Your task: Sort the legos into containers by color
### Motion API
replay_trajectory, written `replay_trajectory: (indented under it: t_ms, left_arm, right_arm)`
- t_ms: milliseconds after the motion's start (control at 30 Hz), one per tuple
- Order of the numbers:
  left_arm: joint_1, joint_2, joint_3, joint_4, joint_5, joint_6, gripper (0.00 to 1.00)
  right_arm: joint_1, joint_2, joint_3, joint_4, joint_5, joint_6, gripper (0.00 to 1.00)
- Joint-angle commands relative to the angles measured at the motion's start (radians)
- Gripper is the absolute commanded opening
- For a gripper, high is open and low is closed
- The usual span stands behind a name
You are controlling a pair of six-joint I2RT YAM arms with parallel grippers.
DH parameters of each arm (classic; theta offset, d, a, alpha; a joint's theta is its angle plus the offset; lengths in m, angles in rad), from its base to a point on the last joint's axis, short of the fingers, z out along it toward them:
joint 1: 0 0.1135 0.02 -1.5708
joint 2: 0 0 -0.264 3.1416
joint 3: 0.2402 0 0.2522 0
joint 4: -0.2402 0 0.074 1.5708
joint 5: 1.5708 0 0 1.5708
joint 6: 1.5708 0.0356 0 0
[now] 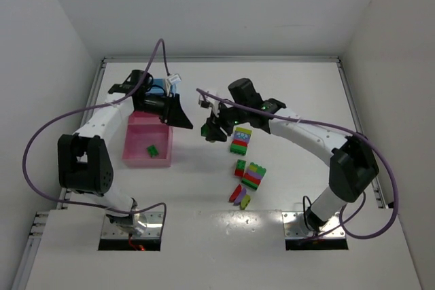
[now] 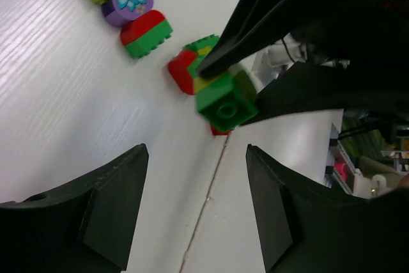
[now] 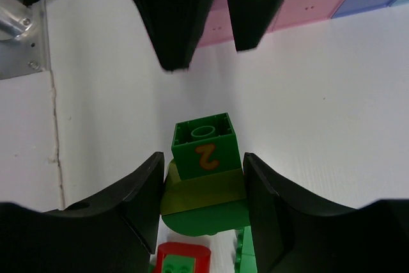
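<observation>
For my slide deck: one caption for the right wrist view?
Right gripper grips a stack topped by a green plastic brick marked 2, pink plastic trays beyond.

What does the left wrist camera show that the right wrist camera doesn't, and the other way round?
Only the left wrist: a purple round brick with a flower print. Only the right wrist: the pink tray and an orange 2 on the green brick. Both: that green brick, held in the right gripper.
</observation>
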Motion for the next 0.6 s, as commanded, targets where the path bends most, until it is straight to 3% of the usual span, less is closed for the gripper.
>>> replay_trajectory:
  t_ms: [0, 200, 567]
  left_arm:
    - [-0.031, -0.019, 0.057, 0.087, 0.058, -0.112, 0.69]
    - [-0.079, -0.010, 0.066, 0.140, 0.038, -0.170, 0.69]
    - [-0.117, 0.018, 0.047, 0.169, -0.036, -0.198, 0.69]
  right_arm:
    - [0.053, 0.027, 0.067, 0.041, 0.115, 0.005, 0.00]
    - [0.089, 0.036, 0.067, 0.077, 0.259, 0.035, 0.00]
    - [0.107, 0.046, 0.067, 0.088, 0.299, 0.045, 0.00]
